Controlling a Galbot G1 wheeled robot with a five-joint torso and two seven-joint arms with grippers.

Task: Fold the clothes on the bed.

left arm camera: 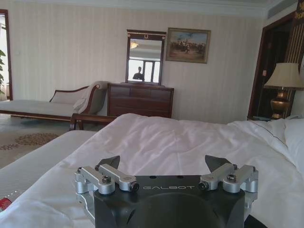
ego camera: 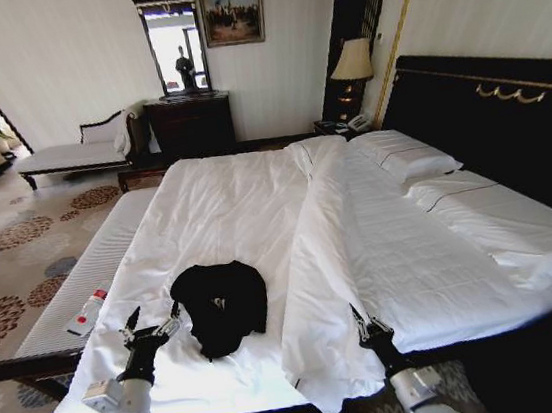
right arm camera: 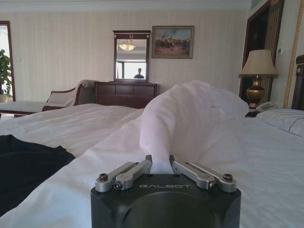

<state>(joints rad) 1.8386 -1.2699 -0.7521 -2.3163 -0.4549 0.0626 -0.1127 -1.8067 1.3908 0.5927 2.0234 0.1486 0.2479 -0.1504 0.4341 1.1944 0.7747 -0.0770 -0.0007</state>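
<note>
Black T-shirt [ego camera: 221, 305] lies crumpled in a rough heap on the white duvet near the foot of the bed [ego camera: 226, 208], left of the bed's middle. No lettering readable on it from the head camera. In the right wrist view its dark fabric [right arm camera: 26, 166] shows low on the duvet, off to the side of that gripper.

Left gripper [ego camera: 151, 323] sits over the duvet just beside the shirt's left edge, apart from it. Fingers spread wide, nothing between them; the left wrist view shows the two dark fingertips [left arm camera: 109, 162] well apart with bare duvet beyond.

Right gripper [ego camera: 363, 326] is at the foot edge of the folded-back white duvet [ego camera: 381, 244], to the right of the shirt. In the right wrist view its fingers [right arm camera: 148, 158] are drawn close together on a ridge of white duvet fabric [right arm camera: 185, 118], which rises in a peak directly ahead of them. Pinched on the duvet, by the look of it.

Duvet covers the left half of the bed; pillows [ego camera: 403, 156] lie against the dark headboard [ego camera: 490, 105]. Narrow striped white bench [ego camera: 92, 264] runs along the bed's left side, with a small white-and-red object [ego camera: 87, 312] on it. Beyond: dark dresser [ego camera: 190, 124] with mirror [ego camera: 173, 43], framed painting [ego camera: 232, 10], pale chaise [ego camera: 78, 150], bedside lamp [ego camera: 352, 61].
</note>
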